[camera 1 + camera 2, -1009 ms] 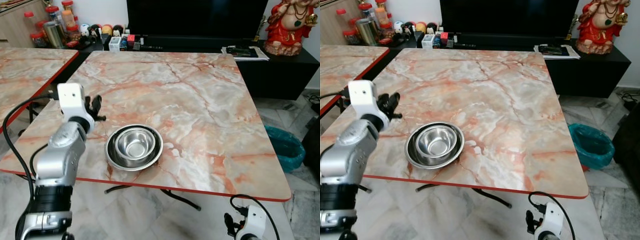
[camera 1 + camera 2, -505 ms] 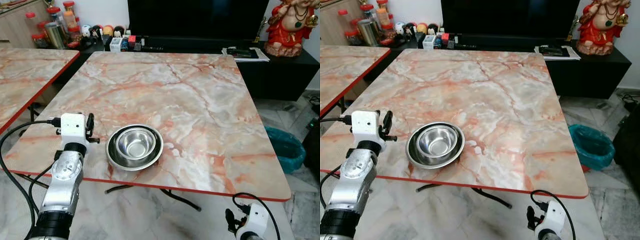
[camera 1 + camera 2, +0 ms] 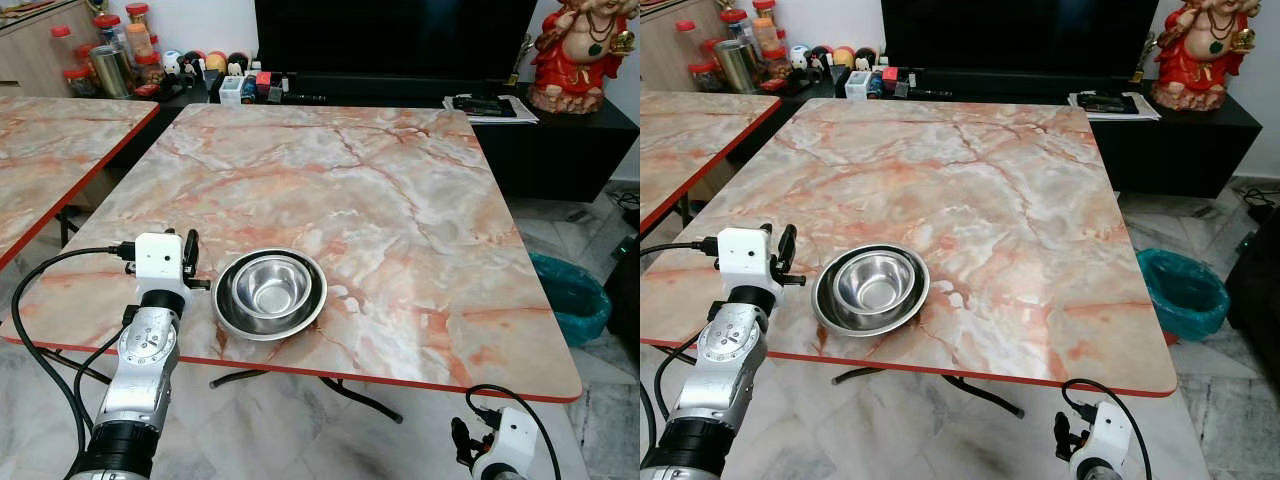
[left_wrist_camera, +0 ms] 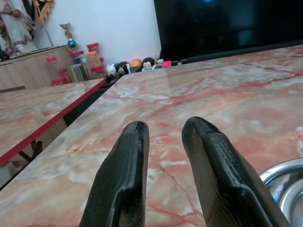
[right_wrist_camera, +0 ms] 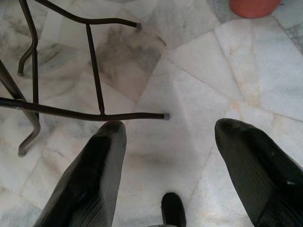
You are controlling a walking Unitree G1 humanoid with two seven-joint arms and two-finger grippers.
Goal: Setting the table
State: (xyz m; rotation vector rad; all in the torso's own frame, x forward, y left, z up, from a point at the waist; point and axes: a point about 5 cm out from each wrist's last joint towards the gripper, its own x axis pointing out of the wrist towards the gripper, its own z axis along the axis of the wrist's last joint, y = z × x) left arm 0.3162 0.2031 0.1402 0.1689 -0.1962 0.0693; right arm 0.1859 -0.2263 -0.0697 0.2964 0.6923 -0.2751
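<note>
Two steel bowls [image 3: 268, 292], a smaller one nested in a wider one, sit on the marble table [image 3: 400, 200] close to its near edge. My left gripper [image 3: 189, 260] hovers low over the table just left of the bowls, apart from them. In the left wrist view its fingers [image 4: 123, 179] stand a narrow gap apart with nothing between them, and the bowl rim [image 4: 284, 170] shows beside them. My right gripper [image 5: 168, 125] hangs open below the table's near right corner, over the floor.
A second marble table [image 3: 60, 150] stands at the left across a narrow gap. Behind are a black TV cabinet [image 3: 560, 130] with jars [image 3: 110, 50], and a red statue [image 3: 580, 50]. A teal bin [image 3: 572, 295] is on the floor at right. Table legs [image 5: 94, 113] cross the floor.
My left arm has dropped and drawn back toward the table's near edge, ending beside the bowls. The bowls have stayed put. The right arm still hangs.
</note>
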